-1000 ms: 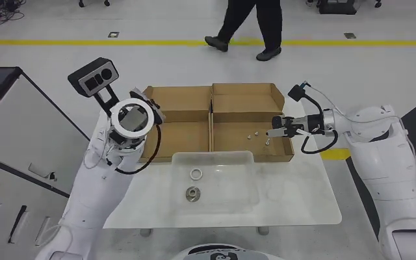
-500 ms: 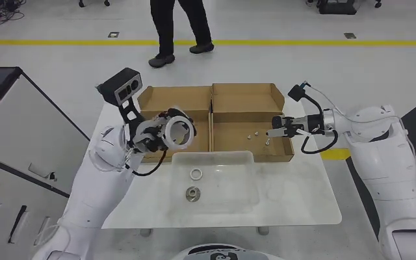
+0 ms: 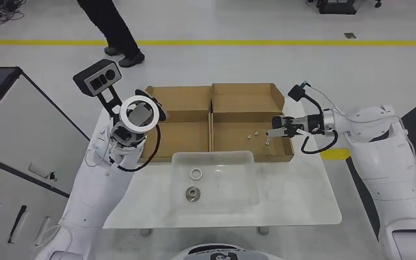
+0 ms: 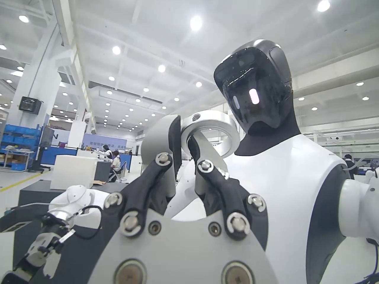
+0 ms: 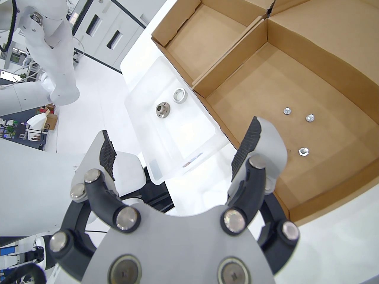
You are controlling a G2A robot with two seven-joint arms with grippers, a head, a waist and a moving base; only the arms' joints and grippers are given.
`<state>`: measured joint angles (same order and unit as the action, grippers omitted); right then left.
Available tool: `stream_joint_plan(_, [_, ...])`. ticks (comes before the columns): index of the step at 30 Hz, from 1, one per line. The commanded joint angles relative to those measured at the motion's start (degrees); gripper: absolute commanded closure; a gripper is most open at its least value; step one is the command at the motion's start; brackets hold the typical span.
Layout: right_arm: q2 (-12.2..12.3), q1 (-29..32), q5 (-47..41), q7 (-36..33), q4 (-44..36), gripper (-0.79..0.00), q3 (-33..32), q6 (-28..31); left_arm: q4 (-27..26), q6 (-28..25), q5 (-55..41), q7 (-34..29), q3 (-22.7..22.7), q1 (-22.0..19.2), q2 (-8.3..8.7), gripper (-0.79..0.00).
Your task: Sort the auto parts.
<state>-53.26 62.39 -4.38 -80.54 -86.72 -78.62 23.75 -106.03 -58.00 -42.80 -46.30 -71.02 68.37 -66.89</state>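
Auto parts lie in three places here. A metal ring [image 4: 217, 127] is pinched in the left gripper [image 4: 183, 137], whose jaws are nearly closed on the ring's wall, one finger through the bore and the other outside, likely because that bites better than the smooth rim; that gripper points up toward the robot's head, perhaps so the part can be identified before a box is chosen. The right gripper [image 5: 179, 141] hangs wide open, holding nothing; just ahead of one finger, three small fasteners [image 5: 303, 151] lie grouped in a cardboard box [image 5: 296, 84]; farther ahead a clear tray [image 5: 195, 131] holds a pale ring [image 5: 179, 95] and a flanged hub [image 5: 162, 110], unsorted, I judge.
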Motion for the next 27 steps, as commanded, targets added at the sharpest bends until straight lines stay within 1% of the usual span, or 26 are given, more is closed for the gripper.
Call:
stream_joint_plan(1, [0.0, 0.0, 0.0, 0.0, 0.0, -0.785, 0.0, 0.0, 0.0, 0.0, 0.0, 0.0, 0.0, 0.0, 0.0, 0.0])
stream_joint_plan(10, [0.0, 0.0, 0.0, 0.0, 0.0, -0.785, 0.0, 0.0, 0.1, 0.5, 0.2, 0.2, 0.0, 0.1, 0.01, 0.0])
stream_joint_plan(11, [0.0, 0.0, 0.0, 0.0, 0.0, -0.785, 0.0, 0.0, 0.4, 2.4, 2.1, 0.4, -0.5, 0.3, 0.09, 0.0])
stream_joint_plan(16, [0.0, 0.0, 0.0, 0.0, 0.0, -0.785, 0.0, 0.0, 1.6, 8.7, 11.2, 2.0, -2.7, 1.3, 0.36, 0.0])
stream_joint_plan(17, [0.0, 0.0, 0.0, 0.0, 0.0, -0.785, 0.0, 0.0, 1.8, 9.7, 13.9, 0.8, -3.0, 1.3, 0.5, 0.0])
stream_joint_plan(18, [0.0, 0.0, 0.0, 0.0, 0.0, -0.785, 0.0, 0.0, 1.4, 10.4, 16.8, 0.0, -3.4, 1.3, 0.63, 0.0])
stream_joint_plan(20, [0.0, 0.0, 0.0, 0.0, 0.0, -0.785, 0.0, 0.0, 1.4, 11.6, 18.3, 1.0, -3.4, 2.3, 0.66, 0.0])
stream_joint_plan(22, [0.0, 0.0, 0.0, 0.0, 0.0, -0.785, 0.0, 0.0, 1.5, 12.9, 22.5, 0.4, -4.0, 2.4, 0.82, 0.0])
stream_joint_plan(24, [0.0, 0.0, 0.0, 0.0, 0.0, -0.785, 0.0, 0.0, 2.4, 13.9, 24.1, 2.3, -4.3, 2.3, 0.78, 0.0])
stream_joint_plan(27, [0.0, 0.0, 0.0, 0.0, 0.0, -0.785, 0.0, 0.0, 4.3, 15.8, 28.5, 3.6, -4.7, 0.4, 0.76, 0.0])
